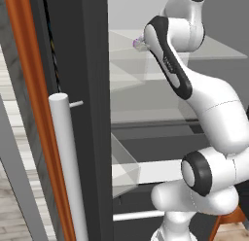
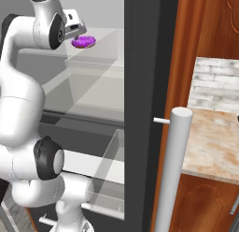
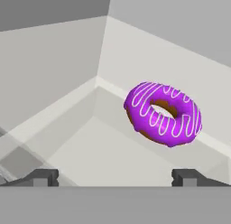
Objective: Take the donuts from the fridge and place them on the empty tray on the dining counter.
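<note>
One of the donuts (image 3: 163, 114), a ring with purple icing and thin white stripes, lies on an upper glass shelf inside the open fridge (image 2: 93, 76), close to the back wall. My gripper (image 3: 115, 178) is open and hovers just short of it, with nothing between the fingers. In the hand view the donut sits ahead and right of centre. In the right base view the donut (image 2: 84, 41) shows just below and right of my gripper (image 2: 78, 30). In the left base view only a purple sliver of the donut (image 1: 136, 42) peeks past the arm. The empty tray is out of view.
The dark fridge door (image 1: 82, 113) stands open at the left, its white handle (image 1: 65, 162) close to the base. The other door edge (image 2: 142, 109) and handle (image 2: 173, 170) flank the right. Glass shelves and a clear drawer (image 2: 105, 179) lie below. A beige marbled counter (image 2: 212, 142) shows beyond.
</note>
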